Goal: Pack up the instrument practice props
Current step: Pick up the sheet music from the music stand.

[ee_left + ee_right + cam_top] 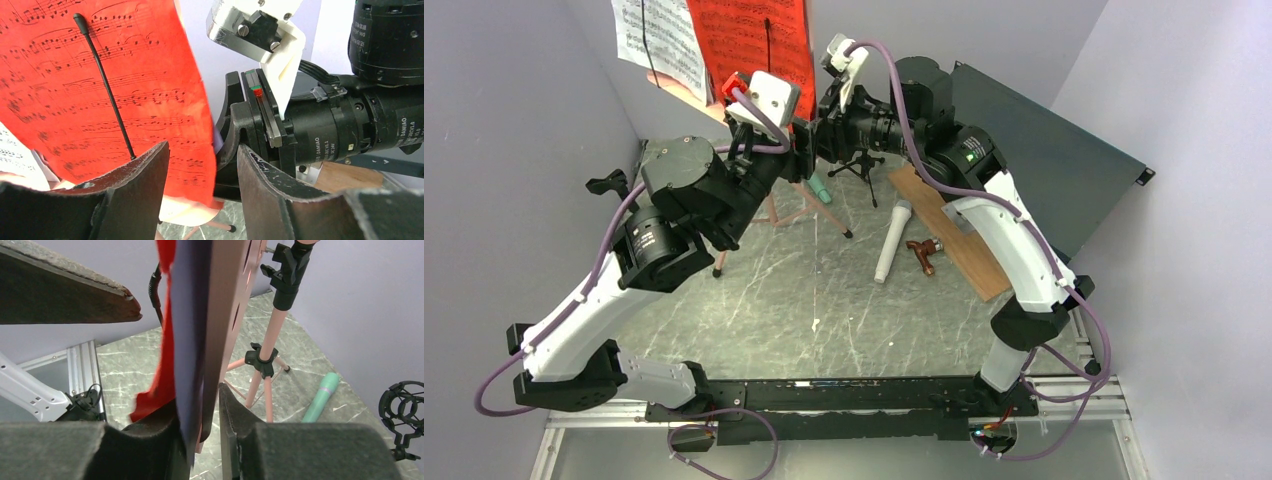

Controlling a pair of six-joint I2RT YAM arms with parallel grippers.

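Note:
The pink tripod stands at the back with a white page and a red page on its desk. My left gripper is open, and the red page's lower right corner hangs in the gap. My right gripper is open only a little, around the lavender page and the edge of the pink desk. A green microphone and a black mount are on the table behind the tripod. The white microphone lies mid-table.
A flat wooden board with a small brown piece beside it lies right of the white microphone. The dark green panel is at the far right. A thin black wire holds the red page. Both grippers are almost touching.

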